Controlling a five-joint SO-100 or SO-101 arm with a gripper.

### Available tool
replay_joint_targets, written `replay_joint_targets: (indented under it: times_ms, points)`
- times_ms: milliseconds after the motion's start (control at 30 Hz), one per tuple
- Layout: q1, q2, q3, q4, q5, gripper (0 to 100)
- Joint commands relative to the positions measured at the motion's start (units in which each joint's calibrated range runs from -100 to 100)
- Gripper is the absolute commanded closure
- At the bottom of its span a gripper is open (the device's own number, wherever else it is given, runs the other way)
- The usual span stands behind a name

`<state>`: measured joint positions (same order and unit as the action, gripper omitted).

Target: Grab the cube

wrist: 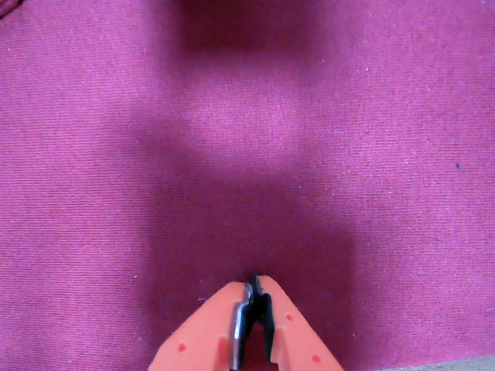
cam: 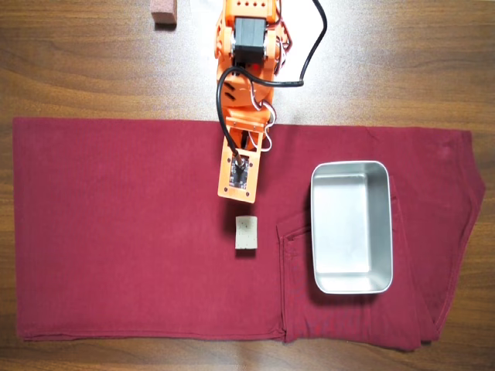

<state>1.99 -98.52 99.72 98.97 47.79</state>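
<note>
The cube [cam: 247, 233], a small beige-grey speckled block, lies on the dark red cloth [cam: 116, 232] in the overhead view, just below the end of the orange arm [cam: 238, 174]. It does not show in the wrist view. My gripper [wrist: 254, 281] enters the wrist view from the bottom edge. Its orange fingers with black pads are pressed together with nothing between them, above bare cloth [wrist: 247, 139]. In the overhead view the fingers are hidden under the arm.
A rectangular metal tray [cam: 352, 232] sits on the cloth to the right of the cube. A reddish-brown block [cam: 163, 11] lies on the wooden table [cam: 77, 62] at the top left. The arm's base and black cable [cam: 309, 54] are at top centre.
</note>
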Motion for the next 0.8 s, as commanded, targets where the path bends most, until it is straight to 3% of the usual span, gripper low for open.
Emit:
replay_joint_targets:
  times_ms: [0, 200, 267, 367, 500, 633, 767]
  points:
    - [-1.1, 1.5, 0.3, 0.7, -0.4, 100]
    - [1.1, 9.6, -3.7, -1.5, 0.5, 96]
    - [0.1, 19.0, -14.3, -1.6, 0.0, 94]
    - [0.8, 38.0, -39.4, 1.0, 1.6, 81]
    - [2.2, 60.4, -66.3, 1.0, 3.9, 73]
    - [6.4, 76.6, -77.3, -2.5, 5.9, 70]
    - [9.0, 81.2, -78.9, -5.8, 6.1, 61]
